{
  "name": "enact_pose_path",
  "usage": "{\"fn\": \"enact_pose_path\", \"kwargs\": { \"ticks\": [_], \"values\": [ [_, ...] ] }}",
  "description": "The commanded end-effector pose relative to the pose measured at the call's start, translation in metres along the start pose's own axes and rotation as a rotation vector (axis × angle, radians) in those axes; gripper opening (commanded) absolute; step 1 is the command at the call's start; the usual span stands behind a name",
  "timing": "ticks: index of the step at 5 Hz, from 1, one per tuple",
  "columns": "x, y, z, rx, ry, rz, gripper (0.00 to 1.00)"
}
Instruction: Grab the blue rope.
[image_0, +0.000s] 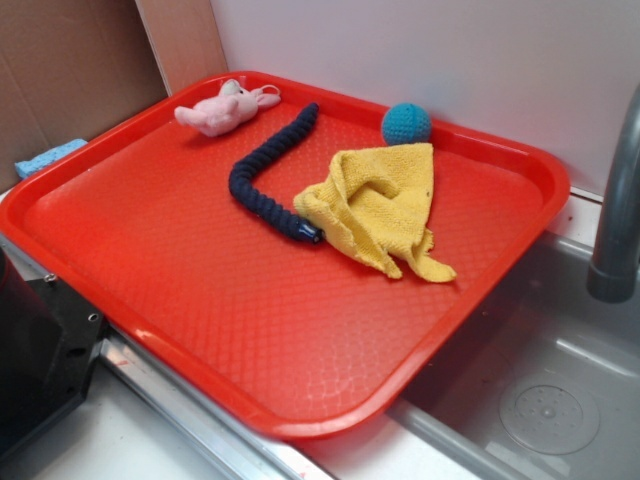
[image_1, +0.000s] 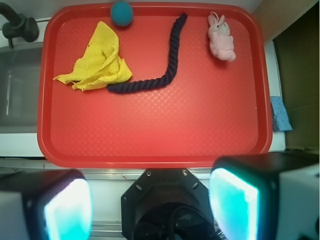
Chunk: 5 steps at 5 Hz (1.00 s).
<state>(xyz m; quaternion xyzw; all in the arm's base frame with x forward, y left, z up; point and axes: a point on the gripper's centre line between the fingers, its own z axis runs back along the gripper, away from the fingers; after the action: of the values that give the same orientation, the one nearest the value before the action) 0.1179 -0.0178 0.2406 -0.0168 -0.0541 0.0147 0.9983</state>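
Observation:
The blue rope (image_0: 262, 153) is a dark navy twisted piece lying bent in an L on the red tray (image_0: 250, 300). One end points to the tray's far rim; the other capped end touches the yellow cloth (image_0: 380, 195). From the wrist view I look down on the rope (image_1: 174, 55) and the tray (image_1: 150, 130) from well above. My gripper (image_1: 150, 205) is open, its teal-padded fingers (image_1: 234, 200) wide apart with nothing between them. It hangs over the robot base, short of the tray's near rim and far from the rope. The exterior view does not show the gripper.
A crumpled yellow cloth (image_1: 100, 62), a teal crocheted ball (image_1: 121, 12) and a pink plush bunny (image_1: 221, 37) share the tray. A faucet (image_0: 615, 220) and steel sink (image_0: 540, 380) lie to one side, a blue sponge (image_0: 50, 155) to the other. The black robot base (image_0: 40, 350) stands before the tray.

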Motion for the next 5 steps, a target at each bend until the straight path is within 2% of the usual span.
{"fn": "enact_pose_path", "kwargs": {
  "ticks": [1, 3, 5],
  "values": [
    [0.0, 0.0, 0.0, 0.0, 0.0, 0.0, 1.0],
    [0.034, 0.018, -0.038, -0.015, -0.053, 0.356, 1.0],
    [0.069, 0.045, -0.079, 0.041, -0.098, 0.699, 1.0]
  ]
}}
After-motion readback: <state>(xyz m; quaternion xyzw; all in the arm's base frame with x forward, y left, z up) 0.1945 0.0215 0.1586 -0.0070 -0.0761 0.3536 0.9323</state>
